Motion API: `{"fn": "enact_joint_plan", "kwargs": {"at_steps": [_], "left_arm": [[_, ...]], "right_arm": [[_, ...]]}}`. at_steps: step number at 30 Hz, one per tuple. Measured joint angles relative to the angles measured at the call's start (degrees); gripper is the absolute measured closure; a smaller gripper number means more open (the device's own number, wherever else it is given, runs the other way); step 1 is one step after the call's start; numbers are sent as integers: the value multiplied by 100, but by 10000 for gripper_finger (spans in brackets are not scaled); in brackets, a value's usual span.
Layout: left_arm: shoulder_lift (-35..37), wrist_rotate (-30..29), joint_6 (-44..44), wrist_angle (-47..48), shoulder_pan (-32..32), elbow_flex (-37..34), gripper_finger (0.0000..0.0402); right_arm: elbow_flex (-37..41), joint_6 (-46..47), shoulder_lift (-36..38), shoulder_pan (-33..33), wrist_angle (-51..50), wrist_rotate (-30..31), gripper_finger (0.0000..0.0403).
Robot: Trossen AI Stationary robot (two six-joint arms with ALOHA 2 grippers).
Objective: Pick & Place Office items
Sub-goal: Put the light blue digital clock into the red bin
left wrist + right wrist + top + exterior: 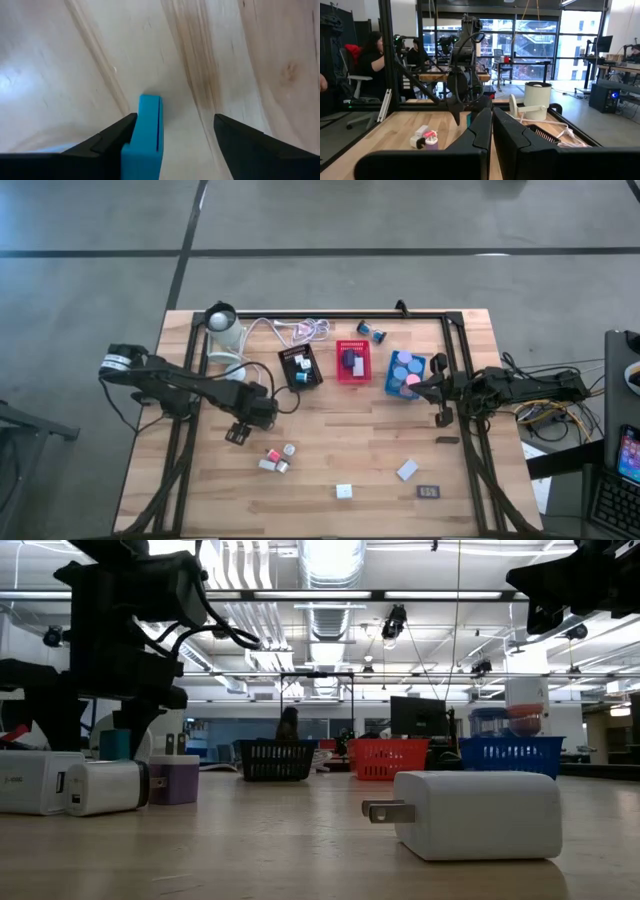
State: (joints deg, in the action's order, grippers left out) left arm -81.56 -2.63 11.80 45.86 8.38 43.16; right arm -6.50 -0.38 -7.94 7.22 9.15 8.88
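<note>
A flat bright-blue block (pixel 144 135) stands on edge on the bare wooden desk (pixel 330 440), between the two dark fingers of the left tool (pixel 172 142). It sits hard against one finger (pixel 107 142), while a clear gap separates it from the other, so the jaws are open around it and nothing is gripped yet. In the high view that tool (pixel 240 432) hangs low over the desk, just in front of the black mesh tray (pixel 300 366) and a little way from a small cluster of pink and white pieces (pixel 277 458).

The step in hand looks like a grasp of this block. To do it well, the tool should shift slightly so the block sits centred before closing; otherwise the far finger may push the thin piece over or skid it sideways. Closing slowly on the broad faces, low near the desk, should keep it upright. Other items, a white block (pixel 343 492), a grey-white one (pixel 406 470) and a dark rectangle (pixel 428 492), lie well apart and are no obstacle.

The right tool (pixel 438 388) waits with its fingers closed together and empty beside the blue tray (pixel 392 385).
</note>
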Motion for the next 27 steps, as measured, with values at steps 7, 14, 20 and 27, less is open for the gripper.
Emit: {"fn": "enact_joint_plan", "kwargs": {"at_steps": [7, 14, 20, 27], "left_arm": [[4, -122, -285, 215, 0, 166, 151], [4, -493, -373, 220, 0, 168, 219], [4, -498, -372, 222, 0, 166, 314], [18, -498, -499, 444, 0, 292, 346]], "right_arm": [[0, -5, 0, 0, 0, 0, 392], [0, -22, 0, 0, 0, 5, 392], [0, -47, 0, 0, 1, 11, 392], [0, -129, 9, 0, 3, 13, 392]]}}
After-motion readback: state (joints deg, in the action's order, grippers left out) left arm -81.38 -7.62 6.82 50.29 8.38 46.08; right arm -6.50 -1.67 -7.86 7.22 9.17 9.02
